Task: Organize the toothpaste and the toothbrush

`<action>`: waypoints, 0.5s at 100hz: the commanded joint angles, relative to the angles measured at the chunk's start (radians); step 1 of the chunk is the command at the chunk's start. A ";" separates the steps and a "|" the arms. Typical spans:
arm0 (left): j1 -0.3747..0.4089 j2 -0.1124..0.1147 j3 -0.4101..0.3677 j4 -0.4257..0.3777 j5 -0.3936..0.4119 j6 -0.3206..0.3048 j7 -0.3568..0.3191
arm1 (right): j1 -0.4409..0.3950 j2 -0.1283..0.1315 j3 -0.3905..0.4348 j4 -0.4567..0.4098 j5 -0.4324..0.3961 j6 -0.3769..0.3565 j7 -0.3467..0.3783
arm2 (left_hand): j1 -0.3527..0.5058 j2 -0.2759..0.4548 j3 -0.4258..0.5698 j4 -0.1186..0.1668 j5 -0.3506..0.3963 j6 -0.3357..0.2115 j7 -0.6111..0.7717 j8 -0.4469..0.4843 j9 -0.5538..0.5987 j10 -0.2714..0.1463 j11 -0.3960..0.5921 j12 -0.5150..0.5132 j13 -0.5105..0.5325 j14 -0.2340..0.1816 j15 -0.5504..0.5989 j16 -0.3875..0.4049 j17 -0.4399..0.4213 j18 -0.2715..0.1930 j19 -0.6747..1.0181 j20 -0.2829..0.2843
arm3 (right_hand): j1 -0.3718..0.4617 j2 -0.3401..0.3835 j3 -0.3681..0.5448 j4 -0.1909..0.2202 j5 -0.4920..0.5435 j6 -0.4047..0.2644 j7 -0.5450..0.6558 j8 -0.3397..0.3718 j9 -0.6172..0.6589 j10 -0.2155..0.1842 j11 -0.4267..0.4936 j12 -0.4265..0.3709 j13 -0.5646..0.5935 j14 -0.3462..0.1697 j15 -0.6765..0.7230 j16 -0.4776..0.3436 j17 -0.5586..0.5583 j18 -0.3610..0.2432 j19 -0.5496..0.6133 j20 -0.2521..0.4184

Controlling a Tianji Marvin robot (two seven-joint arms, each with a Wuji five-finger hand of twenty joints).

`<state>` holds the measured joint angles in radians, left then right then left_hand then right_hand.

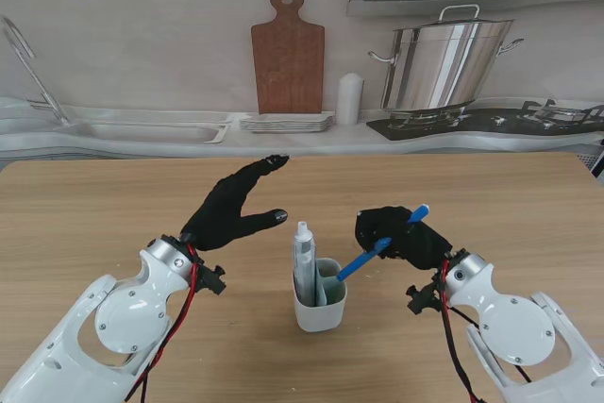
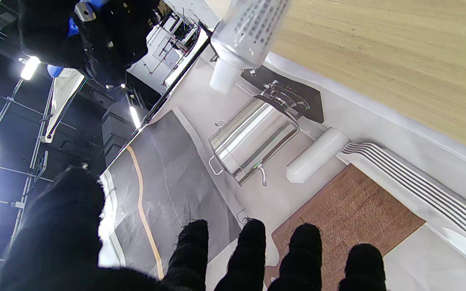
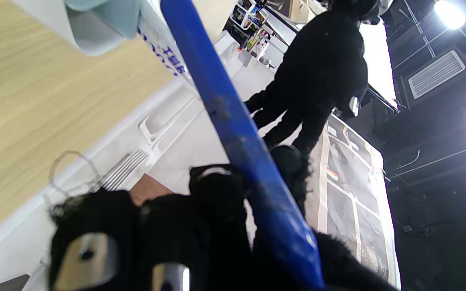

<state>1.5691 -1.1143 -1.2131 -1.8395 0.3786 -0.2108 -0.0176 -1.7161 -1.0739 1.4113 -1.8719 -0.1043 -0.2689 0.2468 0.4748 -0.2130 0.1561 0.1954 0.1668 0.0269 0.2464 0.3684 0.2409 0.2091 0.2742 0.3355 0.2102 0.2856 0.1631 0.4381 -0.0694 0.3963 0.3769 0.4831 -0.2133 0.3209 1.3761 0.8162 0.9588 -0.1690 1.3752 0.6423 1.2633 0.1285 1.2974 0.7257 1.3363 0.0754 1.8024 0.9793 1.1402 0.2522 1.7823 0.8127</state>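
A white cup (image 1: pixel 321 307) stands on the wooden table (image 1: pixel 94 214) in front of me. A grey-white toothpaste tube (image 1: pixel 305 261) stands upright in it, cap up; the tube (image 2: pixel 249 28) also shows in the left wrist view. My right hand (image 1: pixel 401 236) is shut on a blue toothbrush (image 1: pixel 377 247), which slants down toward the cup, its lower end just over the rim. In the right wrist view the blue handle (image 3: pixel 237 137) runs past the cup (image 3: pixel 91 24). My left hand (image 1: pixel 231 207) hovers open to the left of the cup, fingers spread.
Behind the table's far edge lie a sink (image 1: pixel 142 129), a stack of white plates (image 1: pixel 286 122), a wooden cutting board (image 1: pixel 288 54), a white cylinder (image 1: pixel 350 99) and a steel pot (image 1: pixel 444 63) on a stove.
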 commanded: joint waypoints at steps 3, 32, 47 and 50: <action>0.006 -0.002 -0.003 -0.016 0.002 0.002 -0.016 | 0.002 -0.004 -0.012 0.014 -0.009 0.009 0.021 | -0.012 0.023 -0.020 -0.013 -0.025 0.010 -0.013 0.007 -0.022 -0.003 0.001 -0.034 -0.016 -0.008 -0.001 -0.015 0.002 -0.010 -0.014 0.010 | 0.008 0.249 0.194 -0.010 0.025 -0.015 0.011 0.001 0.162 0.141 0.073 0.028 -0.032 -0.208 0.027 0.028 0.030 -0.059 0.103 -0.001; 0.009 -0.001 -0.004 -0.016 0.004 0.004 -0.016 | 0.022 -0.006 -0.044 0.042 -0.016 0.023 0.013 | -0.007 0.019 -0.019 -0.012 -0.024 0.012 -0.012 0.010 -0.023 -0.001 0.001 -0.031 -0.013 -0.008 -0.001 -0.012 0.007 -0.005 -0.024 0.019 | -0.006 0.259 0.194 -0.031 0.019 -0.016 0.005 -0.001 0.162 0.144 0.072 0.030 -0.031 -0.208 0.026 0.031 0.030 -0.056 0.105 -0.004; 0.011 -0.001 -0.005 -0.016 0.005 0.007 -0.016 | 0.030 -0.007 -0.056 0.053 -0.017 0.027 0.010 | -0.005 0.018 -0.019 -0.012 -0.024 0.011 -0.010 0.012 -0.023 0.000 0.002 -0.030 -0.012 -0.006 -0.001 -0.010 0.010 -0.002 -0.031 0.023 | -0.023 0.272 0.194 -0.055 0.011 -0.022 -0.001 -0.004 0.162 0.143 0.071 0.032 -0.030 -0.210 0.024 0.035 0.030 -0.056 0.107 -0.006; 0.012 -0.001 -0.005 -0.016 0.005 0.007 -0.016 | 0.033 -0.007 -0.059 0.056 -0.017 0.027 0.010 | -0.004 0.019 -0.018 -0.012 -0.023 0.012 -0.010 0.013 -0.023 0.000 0.002 -0.030 -0.013 -0.005 -0.001 -0.010 0.010 -0.002 -0.032 0.024 | -0.025 0.274 0.194 -0.059 0.009 -0.022 -0.002 -0.005 0.161 0.142 0.070 0.032 -0.030 -0.209 0.024 0.035 0.030 -0.055 0.107 -0.007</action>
<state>1.5736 -1.1139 -1.2155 -1.8405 0.3814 -0.2087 -0.0176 -1.6827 -1.0746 1.3598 -1.8217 -0.1160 -0.2473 0.2453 0.4751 -0.2130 0.1561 0.1954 0.1668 0.0376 0.2460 0.3708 0.2409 0.2091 0.2743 0.3354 0.2101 0.2856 0.1631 0.4381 -0.0602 0.3963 0.3600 0.4878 -0.2247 0.3289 1.3792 0.7838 0.9588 -0.1690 1.3732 0.6393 1.2653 0.1285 1.2966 0.7277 1.3367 0.0754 1.8024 0.9894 1.1402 0.2532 1.7879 0.8111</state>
